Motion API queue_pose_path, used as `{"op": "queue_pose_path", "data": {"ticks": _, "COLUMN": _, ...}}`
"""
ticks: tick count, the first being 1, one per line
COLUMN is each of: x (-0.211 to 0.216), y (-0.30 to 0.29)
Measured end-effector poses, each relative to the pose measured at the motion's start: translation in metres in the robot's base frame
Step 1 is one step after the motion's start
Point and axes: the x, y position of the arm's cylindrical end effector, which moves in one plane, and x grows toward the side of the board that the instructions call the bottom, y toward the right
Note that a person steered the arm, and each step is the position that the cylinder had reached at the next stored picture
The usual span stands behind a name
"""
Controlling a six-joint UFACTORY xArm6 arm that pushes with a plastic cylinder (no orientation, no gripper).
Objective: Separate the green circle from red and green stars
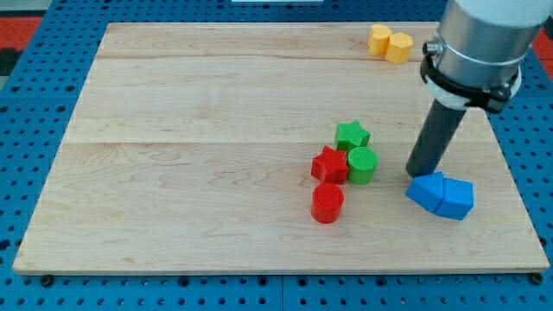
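Note:
The green circle sits right of centre on the wooden board. It touches the red star on its left and the green star just above it. My tip is to the right of the green circle, a short gap away, and just above the left end of the blue blocks.
A red circle lies just below the red star. Two blue blocks sit together at the lower right under my tip. Two yellow blocks rest at the board's top edge. The wooden board lies on a blue pegboard.

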Motion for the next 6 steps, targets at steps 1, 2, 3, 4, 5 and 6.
{"op": "queue_pose_path", "data": {"ticks": 1, "x": 0.012, "y": -0.021}}
{"op": "queue_pose_path", "data": {"ticks": 2, "x": 0.007, "y": -0.035}}
{"op": "queue_pose_path", "data": {"ticks": 3, "x": -0.008, "y": -0.055}}
{"op": "queue_pose_path", "data": {"ticks": 4, "x": -0.030, "y": -0.091}}
{"op": "queue_pose_path", "data": {"ticks": 5, "x": -0.053, "y": -0.113}}
{"op": "queue_pose_path", "data": {"ticks": 6, "x": -0.076, "y": -0.126}}
